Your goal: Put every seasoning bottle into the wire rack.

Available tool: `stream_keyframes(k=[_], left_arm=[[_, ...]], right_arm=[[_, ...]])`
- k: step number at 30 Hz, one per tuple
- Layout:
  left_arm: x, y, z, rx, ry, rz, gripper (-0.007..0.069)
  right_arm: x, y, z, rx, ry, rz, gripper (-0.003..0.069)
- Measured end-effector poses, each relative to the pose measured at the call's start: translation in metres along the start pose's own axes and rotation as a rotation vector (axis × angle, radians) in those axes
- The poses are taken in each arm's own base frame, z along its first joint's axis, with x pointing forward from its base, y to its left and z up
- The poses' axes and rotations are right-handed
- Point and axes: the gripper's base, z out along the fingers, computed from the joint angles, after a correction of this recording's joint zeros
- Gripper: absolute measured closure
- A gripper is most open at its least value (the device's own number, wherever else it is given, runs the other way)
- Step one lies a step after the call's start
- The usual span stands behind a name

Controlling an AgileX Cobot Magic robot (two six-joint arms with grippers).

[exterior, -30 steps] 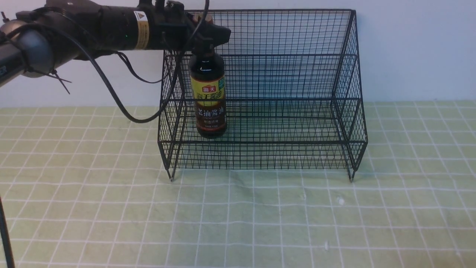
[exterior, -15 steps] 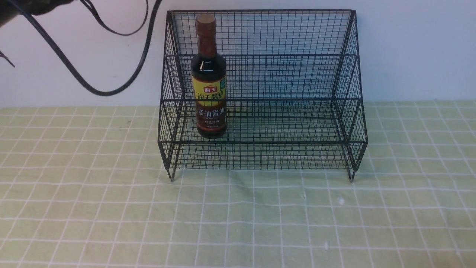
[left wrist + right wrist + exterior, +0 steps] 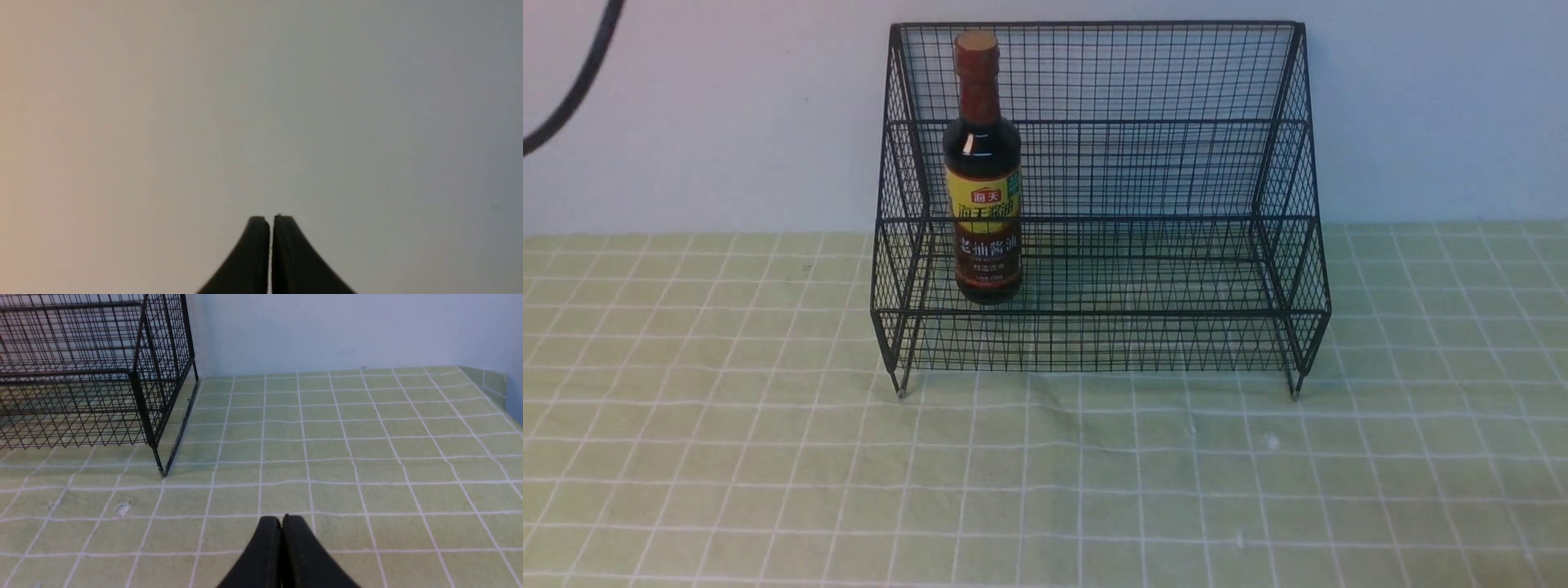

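The seasoning bottle [image 3: 982, 188] stands upright at the left end of the lower tier of the black wire rack [image 3: 1160, 122], free of any gripper. The rack's right end also shows in the right wrist view [image 3: 135, 379]. My left gripper [image 3: 271, 218] is shut and empty, facing a blank wall; it is out of the front view. My right gripper [image 3: 281, 518] is shut and empty, low over the green checked cloth [image 3: 347, 449], off the rack's right end. No other bottle shows.
A black cable [image 3: 572, 90] hangs at the front view's upper left. The rack stands against the pale back wall [image 3: 1421, 106]. The cloth [image 3: 1045, 482] stretches in front of the rack, with small white specks [image 3: 1270, 441] on it.
My left arm let go of the bottle's neck and withdrew up and left out of the front view, leaving only its cable. The bottle stays standing in the rack.
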Motion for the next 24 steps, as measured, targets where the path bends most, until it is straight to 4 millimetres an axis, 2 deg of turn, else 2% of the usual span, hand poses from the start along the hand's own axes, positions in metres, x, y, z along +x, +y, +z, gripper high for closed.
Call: stream_keyframes(k=[3,5,9,13,18,22,24], left_arm=[[-0.001,0.018,-0.009,-0.177,0.058,-0.006,0.0631],[0.002,0.023,-0.012,-0.234,0.088,-0.01,0.0631],[0.026,0.025,-0.017,-0.37,0.229,0.011,0.0631],[0.05,0.018,-0.02,-0.399,0.352,0.07,0.0631],[0.095,0.007,-0.038,-0.462,0.701,0.033,0.063],[0.117,-0.007,-0.054,-0.434,0.978,-0.147,0.063],[0.124,-0.022,-0.061,-0.345,1.102,-0.308,0.063]], right_arm=[[0.0,0.0,0.0,0.0,-0.001,0.0,0.0673],[0.0,0.0,0.0,0.0,-0.001,0.0,0.0673],[0.0,0.0,0.0,0.0,-0.001,0.0,0.0673],[0.0,0.0,0.0,0.0,-0.001,0.0,0.0673],[0.0,0.0,0.0,0.0,-0.001,0.0,0.0673],[0.0,0.0,0.0,0.0,-0.001,0.0,0.0673],[0.0,0.0,0.0,0.0,-0.001,0.0,0.0673]])
